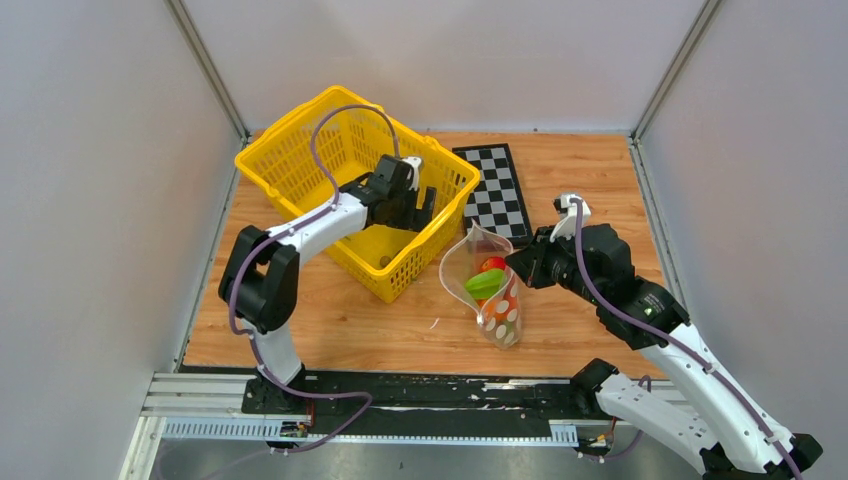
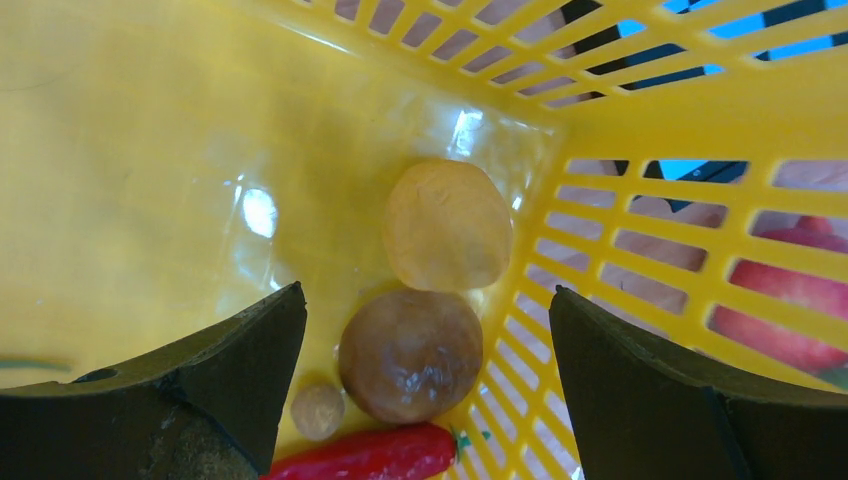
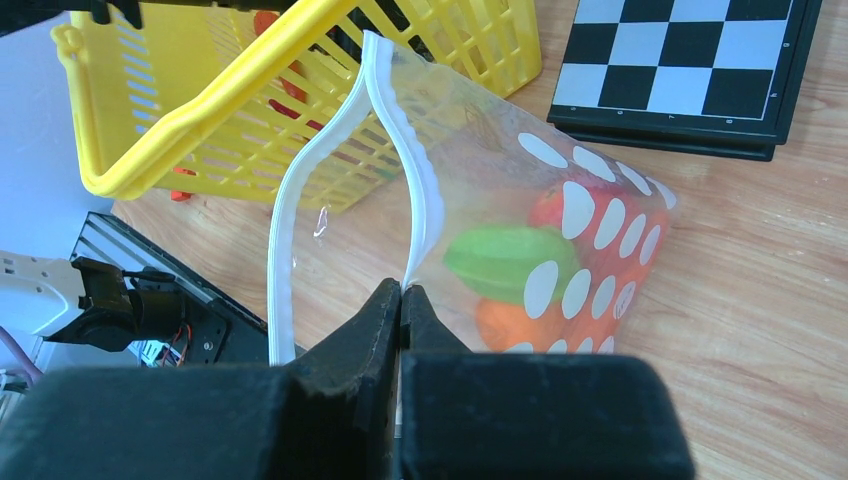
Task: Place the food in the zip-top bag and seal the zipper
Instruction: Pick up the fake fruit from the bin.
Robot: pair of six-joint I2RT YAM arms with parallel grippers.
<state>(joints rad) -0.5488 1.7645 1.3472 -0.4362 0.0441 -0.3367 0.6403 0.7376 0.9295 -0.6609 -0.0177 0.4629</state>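
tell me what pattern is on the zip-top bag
The zip-top bag is clear with white polka dots, best seen in the right wrist view.

Dotted bag [image 1: 495, 290], zipper [image 3: 280, 260] open, holds green pepper [image 3: 505, 262], tomato [image 3: 545, 205]; brown ball [image 2: 410, 355], chili [image 2: 365, 455] in basket [image 2: 150, 150].

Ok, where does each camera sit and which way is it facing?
Top: above and behind the bases, looking down on the table; left arm and right arm show.
Left wrist: inside the basket, facing down at lemon, brown ball, chili; its open fingers frame them.
Right wrist: behind its shut fingers, facing the bag's zipper pinched in them.
Shared: top and right wrist both show bag, pepper, basket.
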